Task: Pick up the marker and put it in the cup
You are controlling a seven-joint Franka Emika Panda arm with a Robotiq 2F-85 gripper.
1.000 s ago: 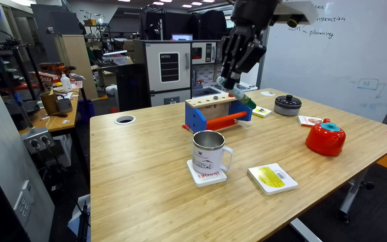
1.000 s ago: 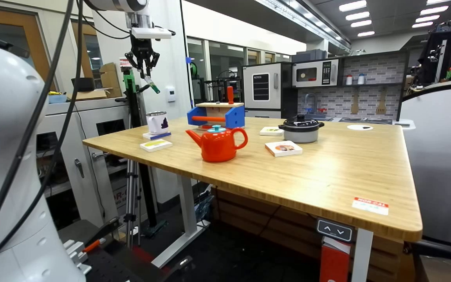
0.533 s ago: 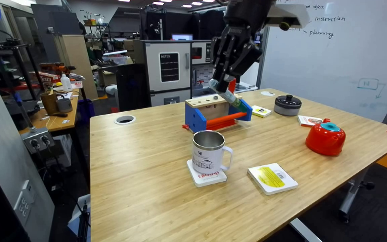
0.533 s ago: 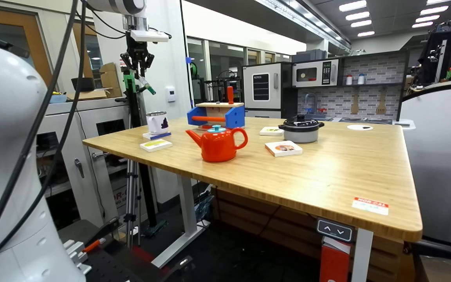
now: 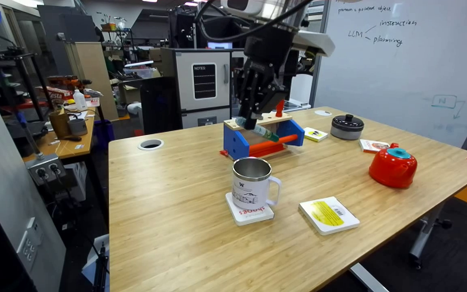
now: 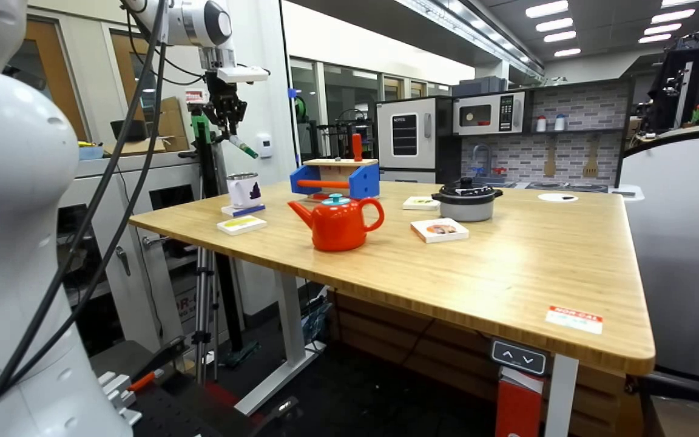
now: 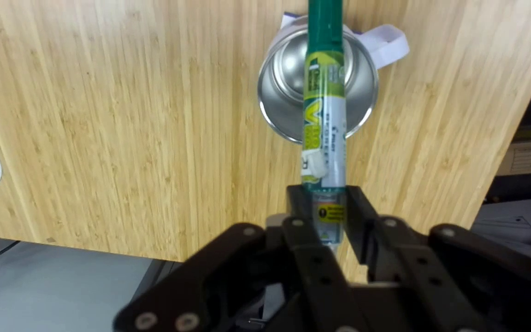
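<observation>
Above the tabletop [image 5: 168, 243], the pincer [image 7: 326, 203] is clamped on one end of the green Pilot marker [image 7: 324, 120], which hangs tilted, its dark green end lower, apart from the steel-lined white mug [image 5: 251, 190]. That mug stands upright on a board book [image 5: 254, 218]; in an exterior view, a toy workbench [image 5: 265, 145] sits on its far side and a red teapot [image 5: 393, 168] to the right.

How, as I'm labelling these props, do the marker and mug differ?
The marker is slim and partly green; the mug is wide, handled, white outside and metallic inside. The marker slopes in the hand, dark green end lower, while the mug stands upright on a book. Both carry printing.
</observation>
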